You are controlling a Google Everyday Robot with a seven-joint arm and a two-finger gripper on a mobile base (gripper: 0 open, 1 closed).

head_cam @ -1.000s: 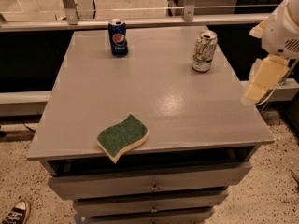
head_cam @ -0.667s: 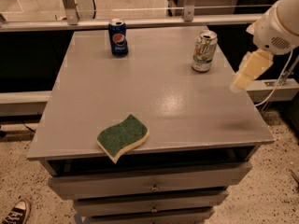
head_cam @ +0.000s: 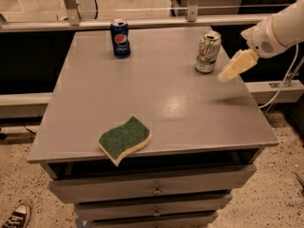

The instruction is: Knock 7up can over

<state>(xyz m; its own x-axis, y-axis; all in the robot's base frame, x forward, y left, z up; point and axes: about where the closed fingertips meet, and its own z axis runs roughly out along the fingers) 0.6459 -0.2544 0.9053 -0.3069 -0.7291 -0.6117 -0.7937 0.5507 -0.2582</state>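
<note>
**Gripper beside upright 7up can, far right of table**

We see the gripper [head_cam: 228,72] at the right side of the scene, hanging above the far-right part of the grey table [head_cam: 161,99]. It is pale yellow and points down and to the left. We cannot tell whether it is wide, narrow or closed; it reads as one pale shape from here. Nothing is held in it. The white arm [head_cam: 280,30] comes in from the right edge, above the gripper.

The 7up can [head_cam: 208,52] stands upright just to the left of the gripper, near the table's far-right corner. Gripper tip and can seem to be slightly apart, but we can't be sure from this angle. A faint shadow lies on the tabletop right of the can, under the gripper.

The Pepsi can [head_cam: 120,37] stands upright at the far-left part of the table, well apart from the 7up can. A green sponge [head_cam: 125,138] with a tan underside lies flat near the near edge, left of centre, one corner poking over the edge.

Below the tabletop, drawers [head_cam: 152,190] face us. A shoe [head_cam: 16,216] shows on the speckled floor at the near-left corner.
</note>
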